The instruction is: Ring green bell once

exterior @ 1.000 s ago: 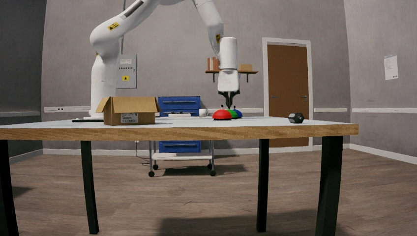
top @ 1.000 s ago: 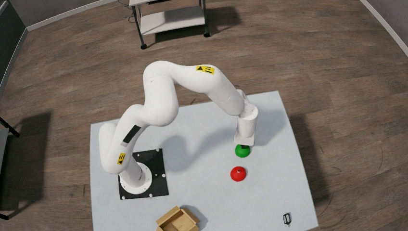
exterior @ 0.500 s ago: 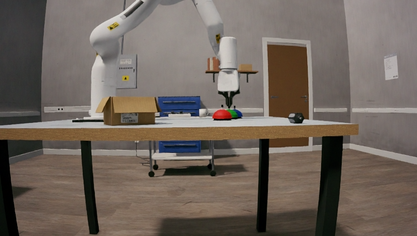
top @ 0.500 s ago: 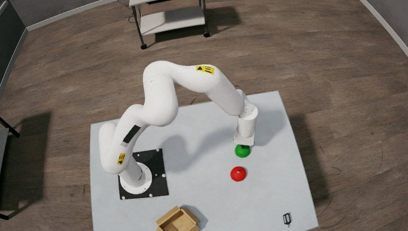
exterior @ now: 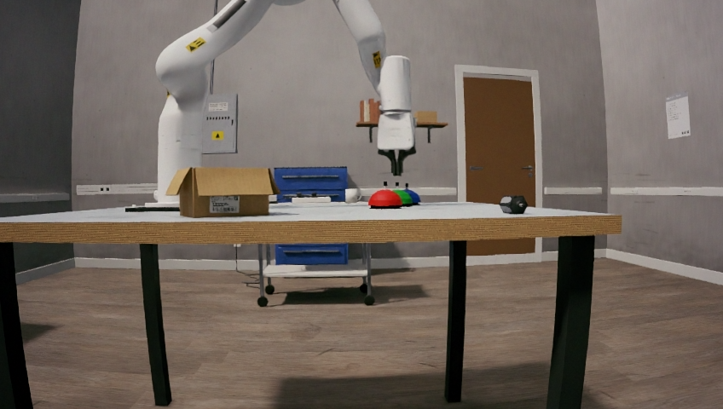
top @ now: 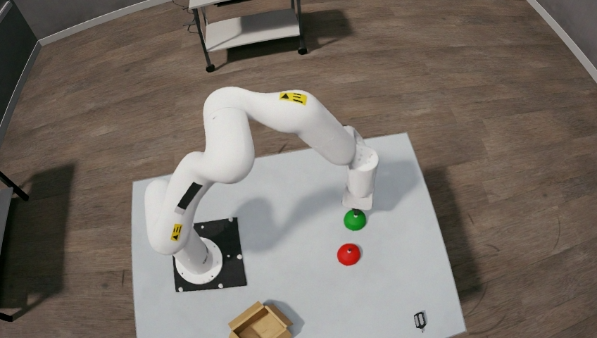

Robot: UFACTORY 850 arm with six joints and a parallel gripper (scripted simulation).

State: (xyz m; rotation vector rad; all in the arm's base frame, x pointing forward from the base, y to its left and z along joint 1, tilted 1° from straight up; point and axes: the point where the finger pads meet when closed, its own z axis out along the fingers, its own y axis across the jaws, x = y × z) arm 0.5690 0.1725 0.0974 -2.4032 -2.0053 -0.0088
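Observation:
The green bell sits on the white table top, right of the arm's base. Its small dark button stands up at its top. In the side view the green bell lies between a red bell and a blue bell. My gripper is shut and empty, pointing straight down above the green bell. A small gap shows between its fingertips and the button. From above, the gripper body covers the bell's far edge.
A red bell sits just in front of the green one. A blue bell lies behind it, hidden from above by the arm. An open cardboard box stands at the front edge. A small black object lies at the front right corner.

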